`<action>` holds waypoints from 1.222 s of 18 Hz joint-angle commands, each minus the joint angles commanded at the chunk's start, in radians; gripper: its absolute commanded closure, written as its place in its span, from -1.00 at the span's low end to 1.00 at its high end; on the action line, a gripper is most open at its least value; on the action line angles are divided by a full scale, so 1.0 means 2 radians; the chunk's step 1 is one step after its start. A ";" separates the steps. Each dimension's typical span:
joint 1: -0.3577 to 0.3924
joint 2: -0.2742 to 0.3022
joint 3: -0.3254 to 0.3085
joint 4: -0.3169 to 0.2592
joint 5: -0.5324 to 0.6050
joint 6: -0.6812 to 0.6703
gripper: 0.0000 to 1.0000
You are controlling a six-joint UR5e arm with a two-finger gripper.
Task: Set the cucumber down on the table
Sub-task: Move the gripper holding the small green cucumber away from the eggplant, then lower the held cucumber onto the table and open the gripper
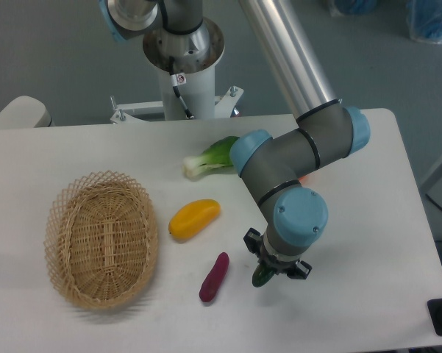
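I see the cucumber [264, 276], dark green, only its tip showing beneath the gripper [271, 271], low over the white surface [368, 243]. Gripper appears clamped on it, though the wrist hides the fingers. Purple eggplant [214, 277] lies just left. Yellow vegetable [194, 218] farther up-left, bok choy [212, 157] behind, wicker basket [101, 239] at far left.

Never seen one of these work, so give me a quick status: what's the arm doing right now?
Gripper low over the table, shut on the cucumber. Eggplant lies close to its left, not touching. Nothing else near.
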 joint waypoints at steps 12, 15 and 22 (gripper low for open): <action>0.030 0.057 -0.125 0.100 0.002 -0.056 0.24; 0.031 0.065 -0.141 0.102 0.002 -0.071 0.22; 0.025 0.061 -0.163 0.146 0.001 -0.086 -0.32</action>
